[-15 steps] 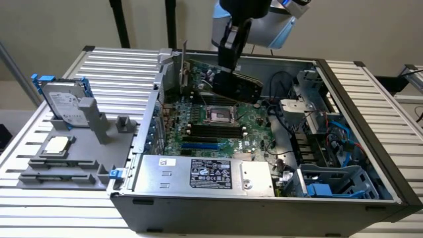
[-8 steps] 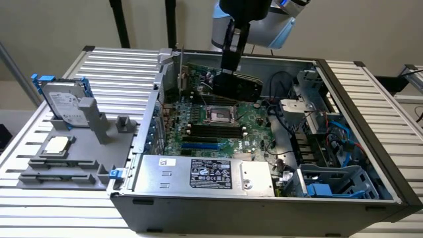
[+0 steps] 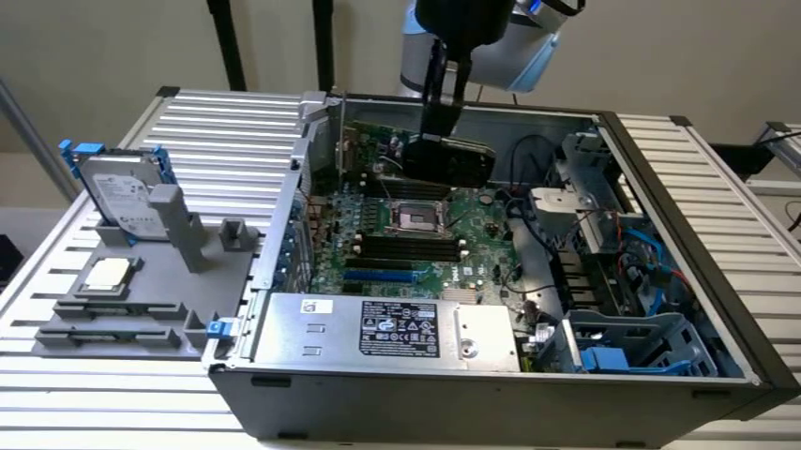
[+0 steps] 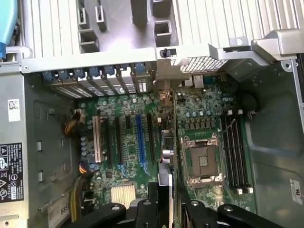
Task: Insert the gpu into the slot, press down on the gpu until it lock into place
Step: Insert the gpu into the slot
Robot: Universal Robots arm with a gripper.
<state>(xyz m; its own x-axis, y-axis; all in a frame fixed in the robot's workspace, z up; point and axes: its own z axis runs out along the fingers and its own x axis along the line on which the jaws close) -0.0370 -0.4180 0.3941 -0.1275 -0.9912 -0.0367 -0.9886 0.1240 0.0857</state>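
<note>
- we have the gripper (image 3: 441, 139) clamped on the gpu (image 3: 459, 161), which hangs in the air above the board, well apart from the blue slot (image 3: 379, 277).
- nothing is seated yet; by our judgement, both inserting and pressing down are left.
- the gpu hangs between cpu socket (image 3: 414, 217) and slot.
- black slots sit close beside the blue one, with the silver power box (image 3: 388, 328) near it.

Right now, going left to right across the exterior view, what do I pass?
Hard drive → blue slot → gpu, gripped in the claw above the board → blue drive cage.
</note>
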